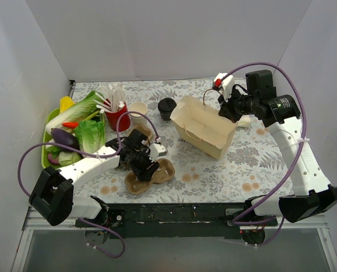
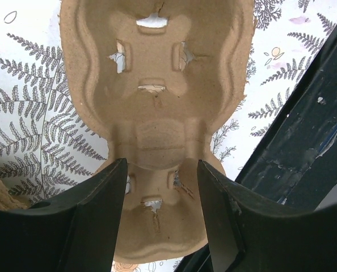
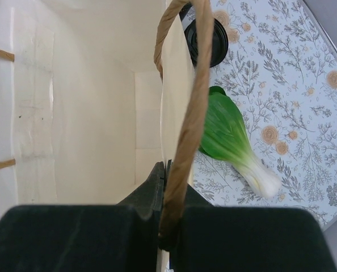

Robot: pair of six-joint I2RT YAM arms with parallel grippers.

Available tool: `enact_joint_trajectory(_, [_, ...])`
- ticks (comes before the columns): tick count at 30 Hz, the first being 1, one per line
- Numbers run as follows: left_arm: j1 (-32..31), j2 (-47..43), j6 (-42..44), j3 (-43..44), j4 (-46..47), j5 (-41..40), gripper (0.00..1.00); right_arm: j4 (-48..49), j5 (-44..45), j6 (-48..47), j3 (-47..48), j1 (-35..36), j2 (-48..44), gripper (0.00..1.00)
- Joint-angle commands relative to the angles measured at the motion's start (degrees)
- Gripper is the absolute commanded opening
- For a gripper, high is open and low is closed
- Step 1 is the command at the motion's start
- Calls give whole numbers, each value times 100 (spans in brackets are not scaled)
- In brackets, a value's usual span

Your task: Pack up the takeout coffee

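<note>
Left arm: extends from its base at the near-left corner toward the table (image 1: 259, 164) centre, wrist pitched down. The left gripper (image 1: 146, 168) sits low over the near end of the cardboard carrier (image 2: 157, 85), which lies flat on the table. The jaws stand about half apart, one finger (image 2: 100, 215) on each side of the carrier's narrow waist. Whether the pads press on the cardboard cannot be told.

Right arm: rises from the near-right corner, elbow high, forearm turned back toward the left. The right gripper (image 1: 231, 111) is at the far-right rim of the paper bag (image 1: 214, 144). The jaws are closed on the bag's twine handle (image 3: 185, 141), which runs down between the fingers alongside the bag wall. The bag stands open-mouthed at the table centre.

Coffee (image 1: 167, 107): stands upright on the table, lid on, outside the bag, just beside the bag's far-left corner. A lidless cup (image 1: 138, 111) stands just to its left. Neither gripper touches the coffee.

A bok choy (image 3: 231, 136) lies on the table beside the bag's right wall, near the right gripper.
</note>
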Motion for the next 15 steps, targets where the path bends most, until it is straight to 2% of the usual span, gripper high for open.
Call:
enact_joint_trajectory(1, [-85,3,-52,-84,203,-163,51,253,2,-57,-33,-17,-133,1])
enact_joint_trajectory(15, [-375,38,-333,-172,484,-673,48,341,72,-92,-130,-17,-124,1])
